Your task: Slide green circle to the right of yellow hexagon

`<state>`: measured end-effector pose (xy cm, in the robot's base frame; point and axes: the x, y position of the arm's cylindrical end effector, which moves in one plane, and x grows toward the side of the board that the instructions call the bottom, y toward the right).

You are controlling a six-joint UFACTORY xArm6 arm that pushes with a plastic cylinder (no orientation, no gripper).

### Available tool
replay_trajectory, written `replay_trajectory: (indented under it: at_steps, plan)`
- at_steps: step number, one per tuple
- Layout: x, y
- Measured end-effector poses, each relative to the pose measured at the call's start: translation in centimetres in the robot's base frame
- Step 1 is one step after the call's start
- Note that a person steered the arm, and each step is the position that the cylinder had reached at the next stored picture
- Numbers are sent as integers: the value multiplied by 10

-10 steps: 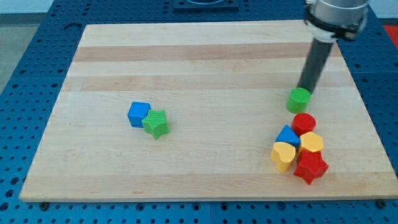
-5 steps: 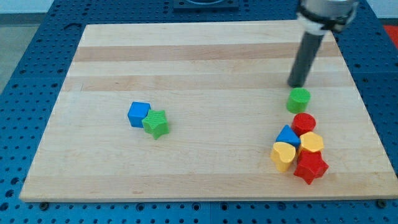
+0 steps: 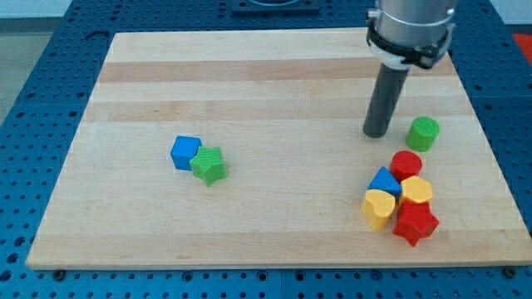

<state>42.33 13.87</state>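
Green circle [image 3: 424, 133] at the view's right side of the bench [image 3: 274, 83], above and slightly right of the block cluster, apart from it. Upright, flat face up.

Largest to smallest:
- Bench: light wooden board on a blue perforated base [image 3: 33, 100], filling most of the view.
- Rod: dark, near vertical, descending from the grey arm head at the view's top right. My tip [image 3: 376, 134] on the bench, just to the view's left of green circle, small gap visible, not touching.
- Cluster at the view's lower right, blocks packed together: red circle [image 3: 406, 164] at top; blue triangle [image 3: 384, 181] below-left of it; yellow hexagon [image 3: 416, 191] below it; yellow heart [image 3: 378, 208] at the left bottom; red star [image 3: 415, 224] at the bottom, under yellow hexagon.
- Pair at the view's centre-left, touching: blue cube [image 3: 184, 152] with green star [image 3: 209, 165] at its lower right. Well apart from everything else.

Green circle currently above red circle level, up and to the right of yellow hexagon, not level with it.

No jaws on this rig, just the rod; nothing clamped, open/closed state not applicable.
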Motion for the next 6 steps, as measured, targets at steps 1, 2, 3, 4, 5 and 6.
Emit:
replay_trajectory:
  at_steps: [1, 2, 3, 4, 5, 6]
  plan:
    - [-12, 15]
    - [-5, 41]
    - [29, 45]
    - [50, 51]
    - [32, 51]
    - [4, 63]
